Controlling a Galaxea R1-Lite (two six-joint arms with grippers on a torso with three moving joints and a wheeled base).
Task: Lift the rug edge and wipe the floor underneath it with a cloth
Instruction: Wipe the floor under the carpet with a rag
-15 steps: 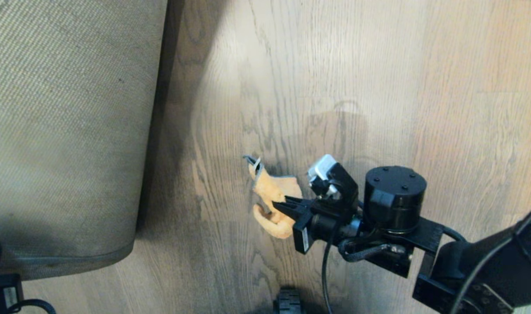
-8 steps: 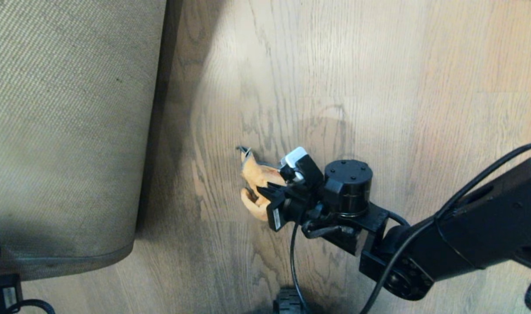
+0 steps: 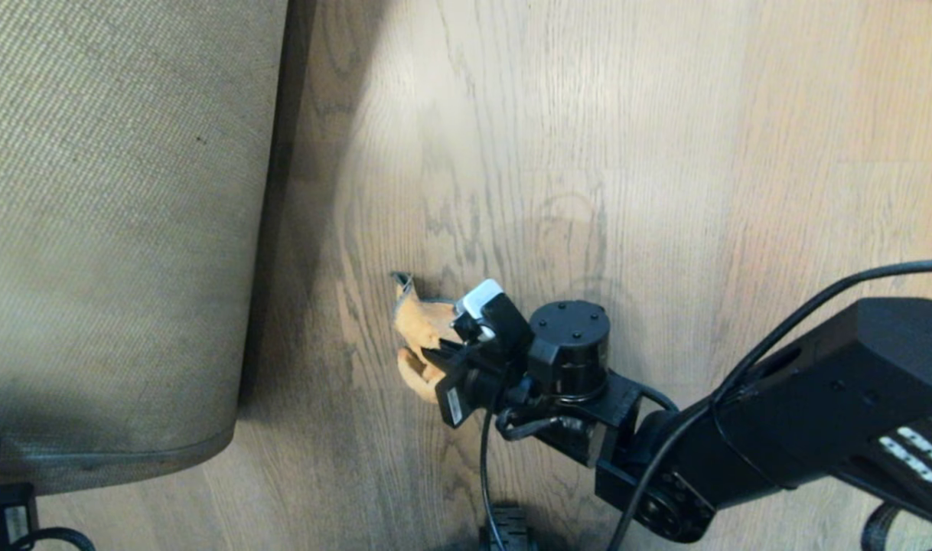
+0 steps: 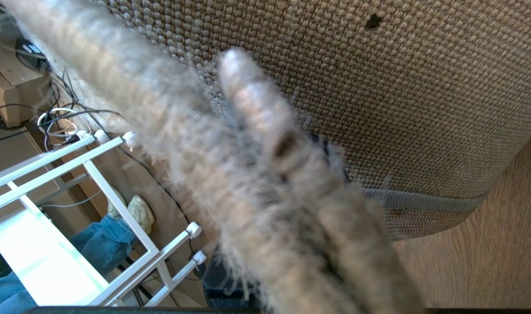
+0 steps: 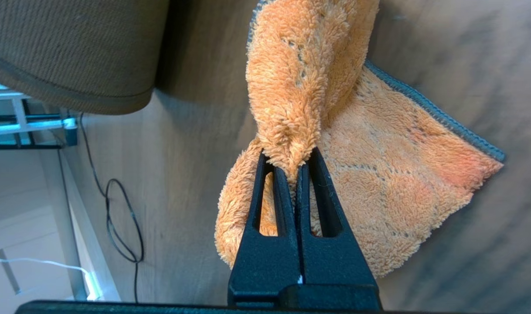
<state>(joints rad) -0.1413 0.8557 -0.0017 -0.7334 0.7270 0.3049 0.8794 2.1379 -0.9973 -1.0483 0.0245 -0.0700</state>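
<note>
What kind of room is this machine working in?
Probably a home-style room or a test space set up like one: wood-grain plank floor, a large rug with its woven backing showing, and a white metal rack with loose cables beside it.

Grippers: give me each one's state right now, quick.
Left gripper: closed on the rug edge, backing side up.
Right gripper: shut on the cloth, over the floor.

Counts: one rug [image 3: 114, 229], one cloth [image 3: 416, 337], two grippers.
Right gripper [image 3: 435, 358], left gripper [image 4: 291, 209]; one white rack [image 4: 95, 196], one black floor cable [image 5: 117, 218], one person's jeans [image 4: 100, 240].
</note>
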